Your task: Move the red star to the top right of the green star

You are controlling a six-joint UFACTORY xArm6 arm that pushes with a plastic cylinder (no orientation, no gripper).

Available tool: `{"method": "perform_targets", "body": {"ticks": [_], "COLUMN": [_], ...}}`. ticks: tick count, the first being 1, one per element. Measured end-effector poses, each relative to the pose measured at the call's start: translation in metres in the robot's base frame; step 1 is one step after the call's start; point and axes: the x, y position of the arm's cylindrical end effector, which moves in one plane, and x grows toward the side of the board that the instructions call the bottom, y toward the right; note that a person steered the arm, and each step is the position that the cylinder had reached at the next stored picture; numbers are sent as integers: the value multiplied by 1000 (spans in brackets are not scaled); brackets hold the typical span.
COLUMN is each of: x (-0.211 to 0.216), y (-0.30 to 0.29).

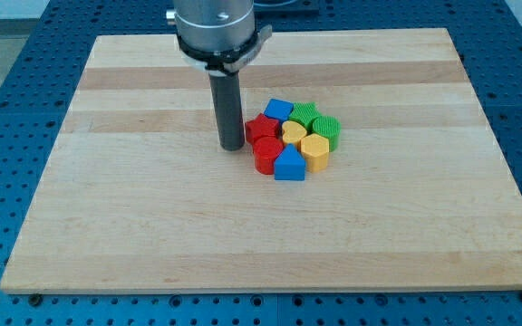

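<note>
Just left of the frame's centre, my tip [232,146] rests on the wooden board [107,226], bare, holding nothing, beside the red star [261,128]. We see the green star [305,115] up right in the tight cluster, probably touching the blue cube [279,110].

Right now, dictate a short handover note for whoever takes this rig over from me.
My tip rests on the wooden board, just to the view's left of the block cluster, beside the red star.
The red star sits at the cluster's left edge; the green star is at its top, right of the blue cube.
Done: nothing visible yet; the red star is left of the green star.
Left: push the red star round to the green star's top right.
</note>
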Motion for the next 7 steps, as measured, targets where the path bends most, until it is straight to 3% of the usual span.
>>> {"method": "perform_targets", "body": {"ticks": [2, 7], "x": [0, -99], "y": [28, 105]}}
